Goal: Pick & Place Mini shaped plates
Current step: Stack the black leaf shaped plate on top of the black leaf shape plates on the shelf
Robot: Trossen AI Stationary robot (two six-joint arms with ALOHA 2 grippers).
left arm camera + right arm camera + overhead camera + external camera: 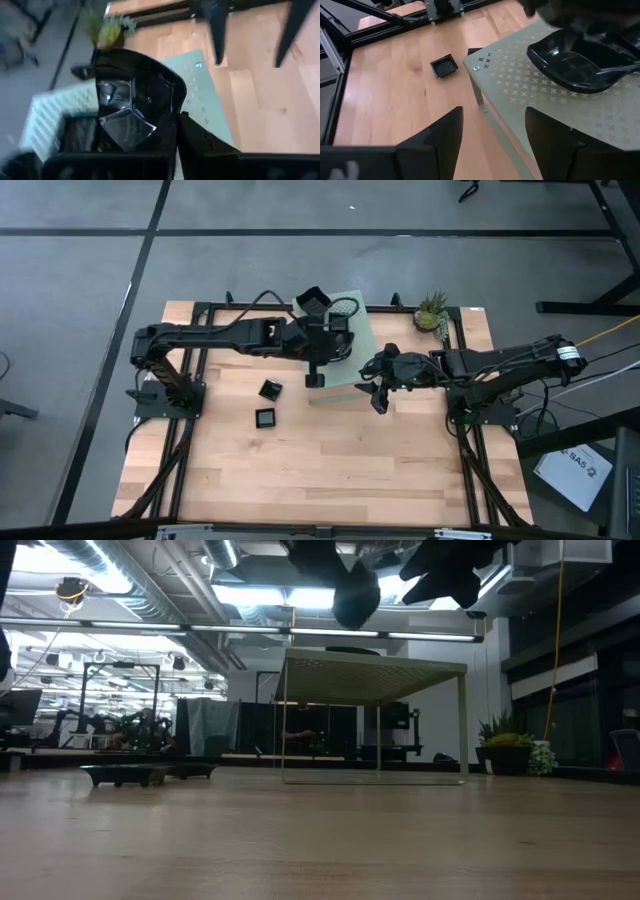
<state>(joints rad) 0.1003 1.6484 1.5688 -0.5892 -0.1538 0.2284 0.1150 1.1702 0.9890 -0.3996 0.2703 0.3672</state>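
The table [330, 460] is pale wood — light honey-coloured planks with a faint grain — framed by black rails. Two small dishes [268, 404] lying on the bare wood are glossy black, and so is the dish [131, 112] seen close in the left wrist view, its surface catching pale highlights. The small stand is a pale green, patterned all over with rows of tiny cross-shaped perforations — a small silver screw head sits at its corner. Another shiny black dish [575, 62] lies on that green surface. The little plant [432, 310] has green spiky leaves. Both arms are dark, nearly black. The floor [80, 270] is grey, crossed by dark lines.
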